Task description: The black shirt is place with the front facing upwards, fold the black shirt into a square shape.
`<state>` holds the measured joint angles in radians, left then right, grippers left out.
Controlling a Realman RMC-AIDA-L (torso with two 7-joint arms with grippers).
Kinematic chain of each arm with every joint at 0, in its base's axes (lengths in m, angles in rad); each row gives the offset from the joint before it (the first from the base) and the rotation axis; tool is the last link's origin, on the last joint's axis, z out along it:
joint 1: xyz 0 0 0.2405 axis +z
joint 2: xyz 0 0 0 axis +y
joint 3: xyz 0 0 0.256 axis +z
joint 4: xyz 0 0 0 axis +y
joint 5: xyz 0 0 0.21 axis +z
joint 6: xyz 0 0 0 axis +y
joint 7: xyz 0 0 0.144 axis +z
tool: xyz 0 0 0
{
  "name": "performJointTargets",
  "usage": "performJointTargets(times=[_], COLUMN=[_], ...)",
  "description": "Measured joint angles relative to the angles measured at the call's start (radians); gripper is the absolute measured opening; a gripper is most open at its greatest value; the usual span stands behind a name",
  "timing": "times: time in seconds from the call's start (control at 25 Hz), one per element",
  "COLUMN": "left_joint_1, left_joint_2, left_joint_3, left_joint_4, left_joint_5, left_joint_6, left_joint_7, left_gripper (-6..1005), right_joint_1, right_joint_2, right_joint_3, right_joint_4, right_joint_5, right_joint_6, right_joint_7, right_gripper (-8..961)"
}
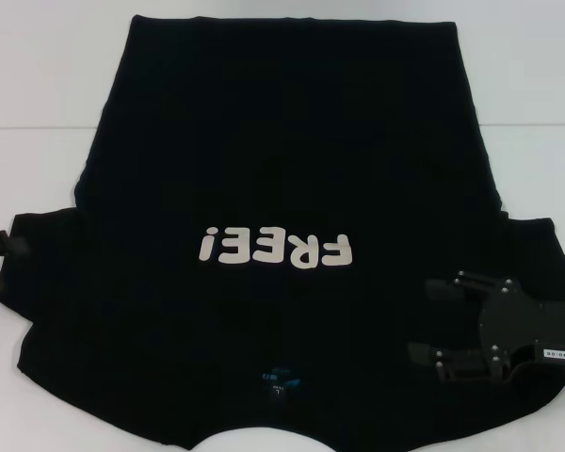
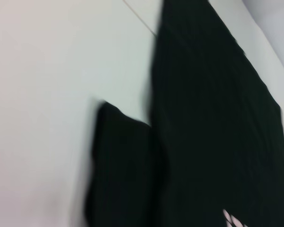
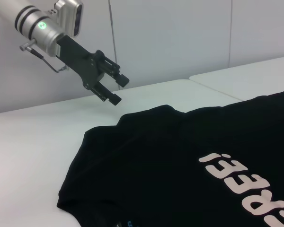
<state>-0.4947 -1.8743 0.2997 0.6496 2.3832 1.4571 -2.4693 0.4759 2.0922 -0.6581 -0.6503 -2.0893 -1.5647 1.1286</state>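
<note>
A large black cloth T-shirt (image 1: 282,179) with white "FREE!" lettering lies flat, front up, on the white table (image 1: 38,75), the left gripper (image 3: 111,86) hovering spread and empty beside one sleeve, the right gripper (image 1: 431,320) spread above the chest near the other.

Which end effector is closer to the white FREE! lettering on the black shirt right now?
The right end effector. It sits open over the large black cloth T-shirt, above the chest near its right shoulder, beside the white "FREE!" lettering. The left end effector is open above the left sleeve's outer edge, farther away.
</note>
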Motion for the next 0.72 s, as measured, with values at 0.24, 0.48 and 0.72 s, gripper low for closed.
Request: performJointTargets(times=[0.24,0.48,0.72], left_joint_1=[0.002,0.002,0.006], left_joint_2=[0.0,-0.001,-0.005], left_joint_3=[-0.008,-0.001,0.002], left_joint_4=[-0.041,-0.074,-0.092], left_joint_5=[0.001,0.002,0.005], left_joint_6=[-0.088,-0.136,-0.189], left_joint_7=[-0.024,-0.031,-0.03], left_gripper=[752,752,752], right_joint_1=[0.002,0.004,0.004], right_joint_2=[0.002,0.002,0.002], right_joint_3=[0.0,0.0,0.0], right_joint_4=[0.0,0.001,0.002], right_joint_5=[0.0,0.0,0.0], right_joint_6=[0.0,-0.002,-0.003], right_joint_7=[0.0,0.003,0.008], right_gripper=[942,941,941])
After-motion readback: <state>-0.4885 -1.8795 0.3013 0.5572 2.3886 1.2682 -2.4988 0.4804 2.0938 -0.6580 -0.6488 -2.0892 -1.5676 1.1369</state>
